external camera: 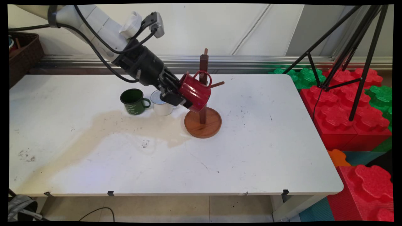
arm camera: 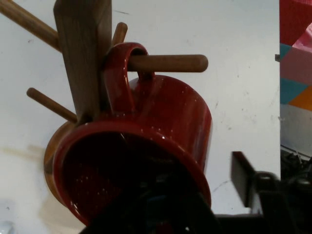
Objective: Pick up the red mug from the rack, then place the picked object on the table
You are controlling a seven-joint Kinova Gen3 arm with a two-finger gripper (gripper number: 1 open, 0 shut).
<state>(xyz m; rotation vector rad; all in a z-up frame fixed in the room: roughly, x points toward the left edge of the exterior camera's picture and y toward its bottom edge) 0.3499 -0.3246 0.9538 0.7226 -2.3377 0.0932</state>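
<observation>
White table [external camera: 251,157], rounded corners; wide bare surface to the front and right, with the arm's tan shadow at front left.

Wooden mug stand [external camera: 203,103]: round base on the table just right of centre, upright post, pegs sticking out to the sides. Open surface all round the base except on the left.

Red mug [external camera: 195,91]: tilted, mouth turned up toward the arm, handle looped over a peg [arm camera: 168,63] and lying against the post.

Black gripper [external camera: 179,98]: reaches in from the upper left, pinching the red mug at its rim; one finger sits inside the mouth, the other [arm camera: 242,176] stands outside the wall.

White mug [external camera: 161,106]: upright, just left of the stand, partly hidden by the gripper.

Green mug [external camera: 133,101]: upright, just beside the white mug on its left, handle to the right.

Right of the table edge: red and green foam blocks [external camera: 345,106] and a black tripod [external camera: 351,47].
</observation>
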